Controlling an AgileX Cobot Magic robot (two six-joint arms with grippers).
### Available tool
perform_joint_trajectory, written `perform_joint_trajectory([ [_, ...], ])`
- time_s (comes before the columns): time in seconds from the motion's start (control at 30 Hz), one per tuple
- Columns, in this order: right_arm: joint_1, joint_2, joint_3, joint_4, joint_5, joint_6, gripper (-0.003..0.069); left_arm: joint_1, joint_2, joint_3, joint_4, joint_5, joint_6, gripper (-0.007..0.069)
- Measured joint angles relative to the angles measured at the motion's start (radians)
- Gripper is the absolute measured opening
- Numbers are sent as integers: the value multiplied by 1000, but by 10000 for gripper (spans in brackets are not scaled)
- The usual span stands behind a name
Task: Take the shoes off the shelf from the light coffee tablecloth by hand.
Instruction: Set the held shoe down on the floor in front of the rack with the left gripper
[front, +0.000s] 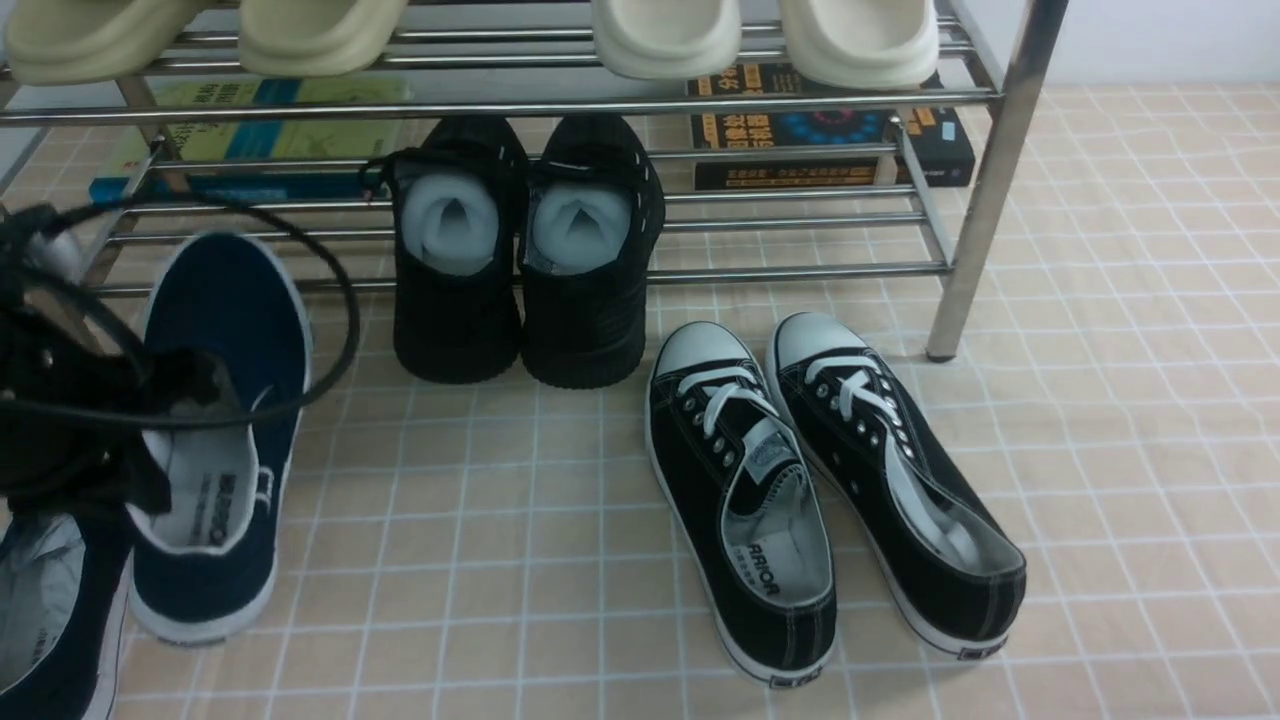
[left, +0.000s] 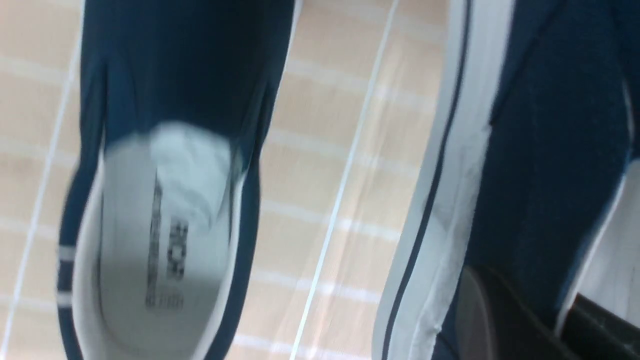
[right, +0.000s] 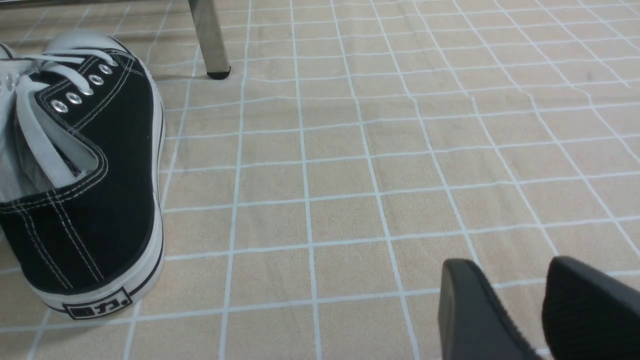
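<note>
Our left hand reaches low, pinching one of the shoes by its side wall, while our right hand hovers, jaws apart, above the tablecloth.

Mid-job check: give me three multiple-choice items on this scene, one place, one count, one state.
1. Where are the navy-blue canvas slip-on shoes? A on the top tier; B at the robot's left, before the chrome tube rack; C right of the sneakers.
2. How many cream foam slippers show on the upper tier? A two; B four; C six.
3. The right gripper is: A open over bare beige grid-printed cloth; B clamping a sneaker; C holding a book.
Answers: B, the front view shows them leftmost; B, four overhang the bars; A, nothing sits between its fingers.
</note>
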Motion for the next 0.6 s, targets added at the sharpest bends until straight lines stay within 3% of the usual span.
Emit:
perform_joint_trajectory([
  [0.17, 0, 0, 0, 0, 0, 0, 239, 0, 1, 96, 5, -9, -1, 27],
  [0.6, 0, 0, 0, 0, 0, 0, 239, 0, 76, 105, 16, -121, -1, 51],
])
